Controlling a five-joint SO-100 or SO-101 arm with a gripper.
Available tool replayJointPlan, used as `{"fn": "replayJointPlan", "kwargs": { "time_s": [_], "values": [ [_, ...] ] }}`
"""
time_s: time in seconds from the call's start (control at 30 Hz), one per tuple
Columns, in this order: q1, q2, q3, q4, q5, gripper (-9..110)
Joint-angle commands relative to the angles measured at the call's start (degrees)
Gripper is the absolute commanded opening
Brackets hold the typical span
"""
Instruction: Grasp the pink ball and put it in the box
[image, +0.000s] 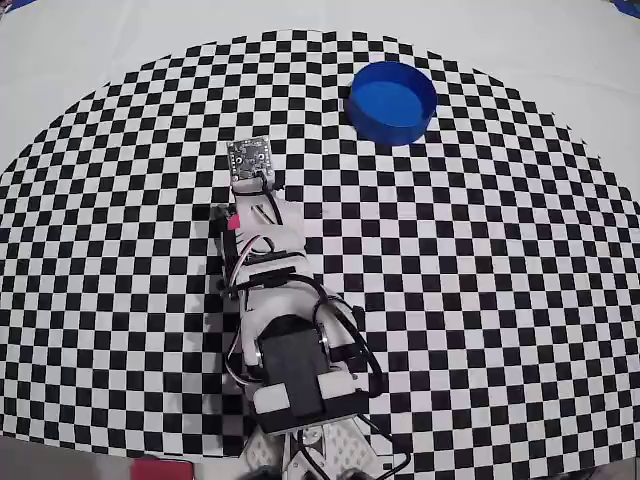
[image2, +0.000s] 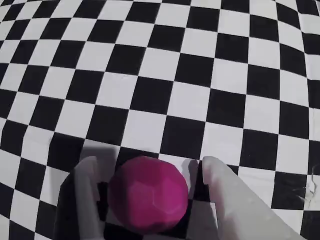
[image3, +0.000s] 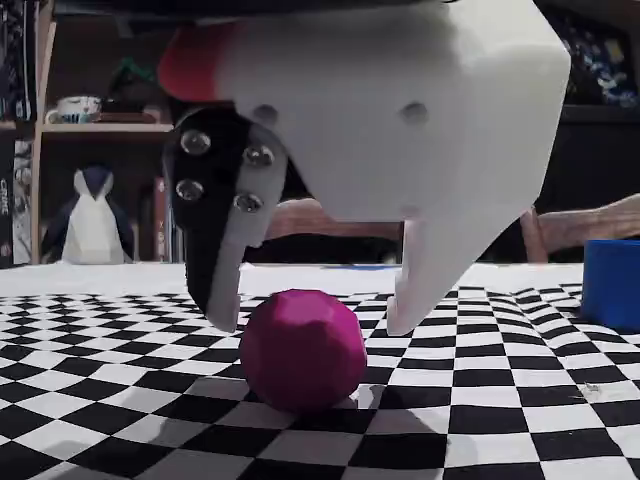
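Pink ball (image3: 302, 350) on the checkered cloth (image3: 520, 400) — claw (image3: 312, 322) spread open above it, fingertips either side

Behind the black-and-white checkered cloth (image3: 90, 340) on the white table (image: 100, 60): a dark wooden shelf (image3: 100, 127) holding a white faceted paper penguin (image3: 92, 222), a pale cup (image3: 76, 107), dim brown chair backs (image3: 585, 225).

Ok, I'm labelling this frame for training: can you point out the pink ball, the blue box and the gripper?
pink ball (image3: 302, 350), fixed view, front of the sphere.
blue box (image: 392, 122), overhead view, its outer wall.
gripper (image2: 145, 172), wrist view, midway between the fingertips, astride the ball.
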Motion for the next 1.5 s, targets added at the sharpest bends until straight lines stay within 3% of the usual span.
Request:
{"fn": "replayJointPlan", "kwargs": {
  "time_s": [0.0, 1.47],
  "values": [
    [-0.5, -0.4, -2.3, -1.1, -0.3, 24],
    [-0.4, -3.3, -4.7, 4.3, -0.3, 24]
  ]
}}
